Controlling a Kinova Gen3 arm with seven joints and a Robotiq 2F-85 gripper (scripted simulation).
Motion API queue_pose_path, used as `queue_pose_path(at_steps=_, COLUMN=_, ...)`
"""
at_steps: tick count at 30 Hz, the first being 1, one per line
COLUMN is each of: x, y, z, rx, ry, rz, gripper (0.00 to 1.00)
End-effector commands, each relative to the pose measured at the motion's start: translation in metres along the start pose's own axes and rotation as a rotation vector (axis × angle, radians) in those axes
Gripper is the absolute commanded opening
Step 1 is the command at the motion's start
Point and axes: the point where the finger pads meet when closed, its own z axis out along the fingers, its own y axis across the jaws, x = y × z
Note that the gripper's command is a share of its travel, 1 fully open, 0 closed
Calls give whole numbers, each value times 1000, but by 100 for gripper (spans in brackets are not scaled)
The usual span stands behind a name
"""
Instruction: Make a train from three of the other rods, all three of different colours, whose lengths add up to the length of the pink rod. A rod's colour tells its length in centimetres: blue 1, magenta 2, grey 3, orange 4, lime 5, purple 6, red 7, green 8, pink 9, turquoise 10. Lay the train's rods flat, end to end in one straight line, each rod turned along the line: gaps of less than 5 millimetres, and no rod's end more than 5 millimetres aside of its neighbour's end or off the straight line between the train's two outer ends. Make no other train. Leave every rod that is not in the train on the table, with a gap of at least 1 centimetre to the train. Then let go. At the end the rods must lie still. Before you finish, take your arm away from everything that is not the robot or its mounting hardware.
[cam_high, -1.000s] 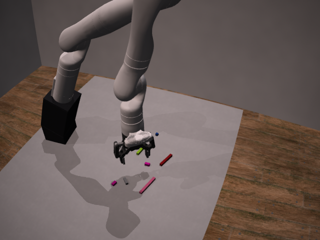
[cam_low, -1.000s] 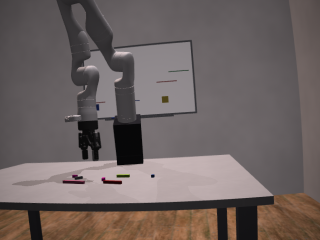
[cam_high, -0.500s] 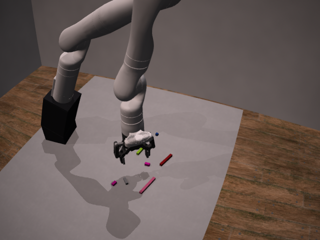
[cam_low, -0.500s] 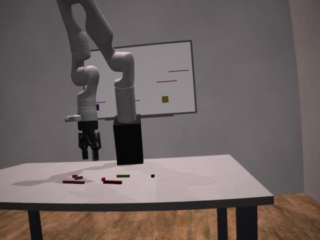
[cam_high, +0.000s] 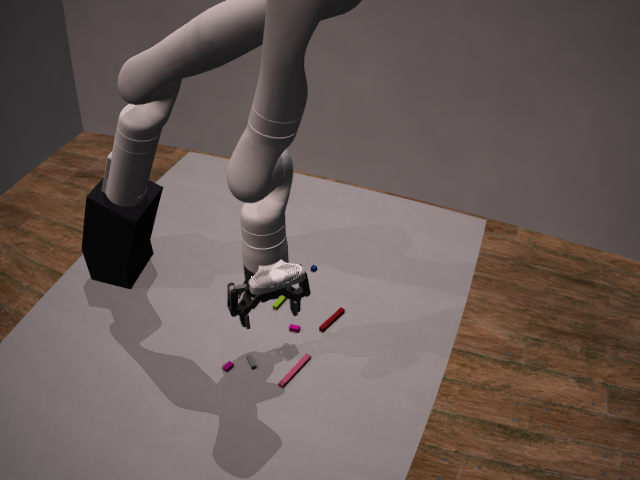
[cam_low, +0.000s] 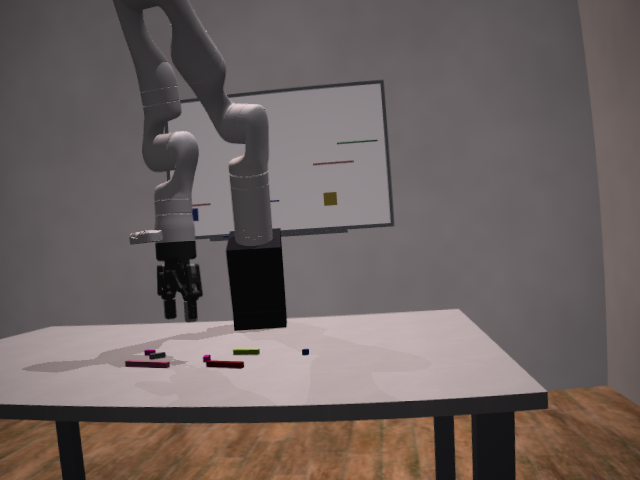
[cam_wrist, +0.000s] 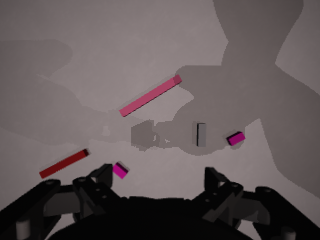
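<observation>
My gripper (cam_high: 268, 315) hangs open and empty well above the table, shown also in the exterior view (cam_low: 178, 310). All rods lie flat and apart. The pink rod (cam_high: 294, 370) lies nearest the front; the wrist view shows it too (cam_wrist: 150, 95). A grey rod (cam_high: 251, 361) and a magenta rod (cam_high: 227, 365) lie to its left. A second magenta rod (cam_high: 294, 328) and a red rod (cam_high: 331, 319) lie further back. A lime rod (cam_high: 279, 301) is partly hidden behind the fingers. A small blue rod (cam_high: 313, 268) lies furthest back.
The arm's black base (cam_high: 119, 232) stands at the table's back left. A whiteboard (cam_low: 289, 155) hangs on the wall behind the table. The table's right edge (cam_high: 449, 351) meets wooden floor.
</observation>
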Motion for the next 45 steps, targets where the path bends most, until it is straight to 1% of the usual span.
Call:
queue_pose_path(at_steps=1, x=0, y=0, z=0, rx=0, ry=1, rz=0, gripper=100)
queue_pose_path(at_steps=16, x=0, y=-1, z=0, rx=0, ry=0, rz=-7, gripper=100)
queue_pose_path(at_steps=22, x=-7, y=-8, z=2, rx=-4, ry=-6, rz=-97, gripper=100)
queue_pose_path(at_steps=27, x=-20, y=-21, z=5, rx=-11, ry=-18, rz=-279, gripper=100)
queue_pose_path(at_steps=29, x=-20, y=-21, z=5, rx=-11, ry=-18, rz=-279, gripper=100)
queue_pose_path(at_steps=36, x=-49, y=-50, z=9, rx=-19, ry=-38, rz=-674, gripper=100)
queue_pose_path(at_steps=44, x=-81, y=-80, z=10, rx=-19, ry=-48, rz=-1103, gripper=100)
queue_pose_path(at_steps=45, x=-81, y=-80, z=10, rx=-19, ry=-48, rz=-1103, gripper=100)
